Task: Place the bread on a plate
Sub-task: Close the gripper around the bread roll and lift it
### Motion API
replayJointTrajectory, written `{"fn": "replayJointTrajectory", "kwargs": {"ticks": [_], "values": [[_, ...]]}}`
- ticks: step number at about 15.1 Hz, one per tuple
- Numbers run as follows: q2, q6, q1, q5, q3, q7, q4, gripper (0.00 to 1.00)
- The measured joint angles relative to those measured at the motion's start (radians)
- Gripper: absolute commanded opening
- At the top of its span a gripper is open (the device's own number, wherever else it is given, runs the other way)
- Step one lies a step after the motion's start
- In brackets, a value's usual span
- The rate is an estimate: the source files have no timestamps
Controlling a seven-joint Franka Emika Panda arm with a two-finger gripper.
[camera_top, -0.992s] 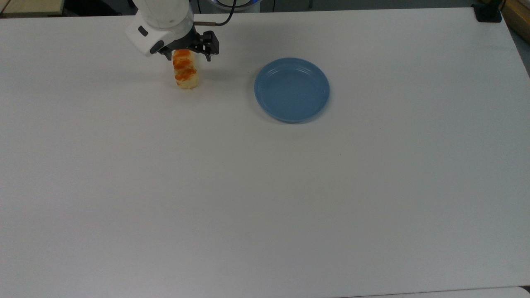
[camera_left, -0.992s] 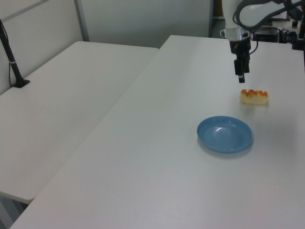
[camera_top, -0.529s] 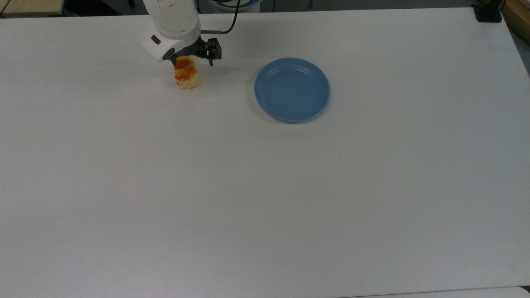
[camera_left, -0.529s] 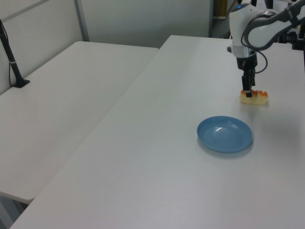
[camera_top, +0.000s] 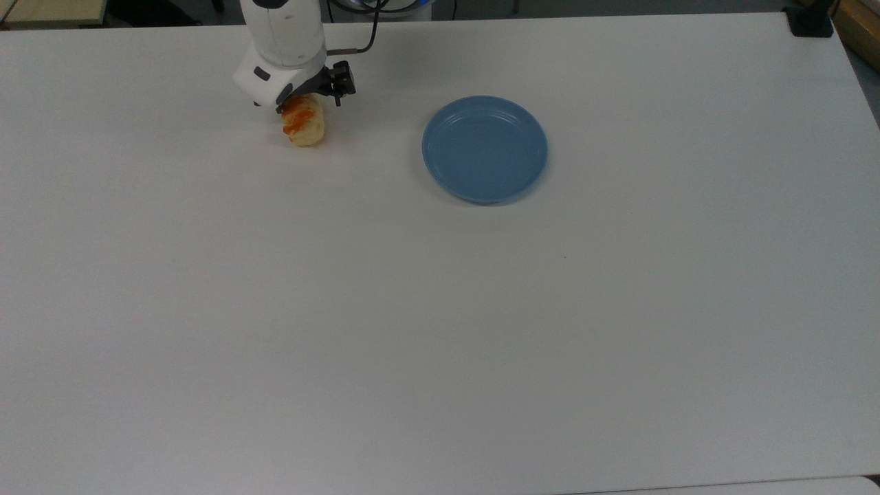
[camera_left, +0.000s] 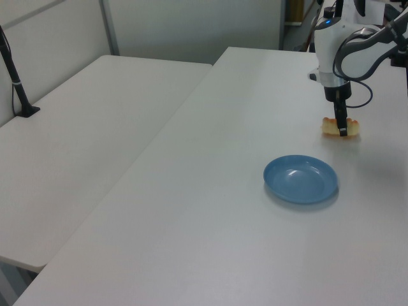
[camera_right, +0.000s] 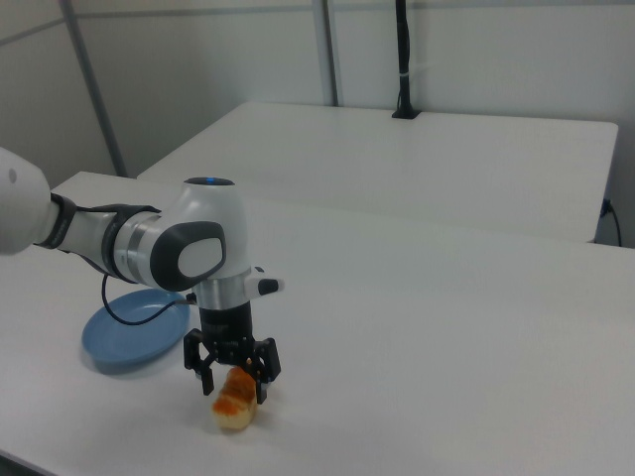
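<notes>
Down on the white table [camera_top: 440, 309] we find the bread [camera_top: 303, 127], lying flat with its orange-brown bumps upward, near the far edge toward the top view's left. In the right view the bread [camera_right: 235, 402] sits at the near edge of the table, and the gripper [camera_right: 234, 372] stands directly over it, pointing straight down, with one dark finger on each side of the loaf's upper end. We see the fingers spread apart, wider than the loaf, straddling it rather than squeezing it; whether a pad touches the crust we cannot tell. In the top view the gripper [camera_top: 302, 103] covers the far end of the loaf, so that the near end sticks out below the white wrist. In the left view one black finger [camera_left: 342, 123] hangs in front of the bread [camera_left: 331, 128], reaching down to table level.

The plate [camera_top: 485, 149], blue and glossy, lies well apart from the bread, toward the top view's right. In the left view the plate [camera_left: 300, 179] lies nearer the camera than the loaf.
</notes>
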Motion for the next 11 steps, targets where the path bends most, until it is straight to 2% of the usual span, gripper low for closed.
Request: {"fn": "replayJointTrajectory", "kwargs": {"ticks": [4,6,7,8,10,11], "values": [[-0.002,0.0,0.0,-0.001,-0.028,-0.012,-0.003,0.99],[-0.002,0.0,0.0,-0.001,-0.028,-0.012,-0.003,0.92],[-0.002,0.0,0.0,-0.001,-0.028,-0.012,-0.003,0.86],[-0.002,0.0,0.0,-0.001,-0.028,-0.012,-0.003,0.73],[-0.001,0.0,0.0,-0.001,-0.027,0.009,-0.004,0.54],[0.0,0.001,0.0,-0.001,-0.026,0.033,-0.004,0.49]]}}
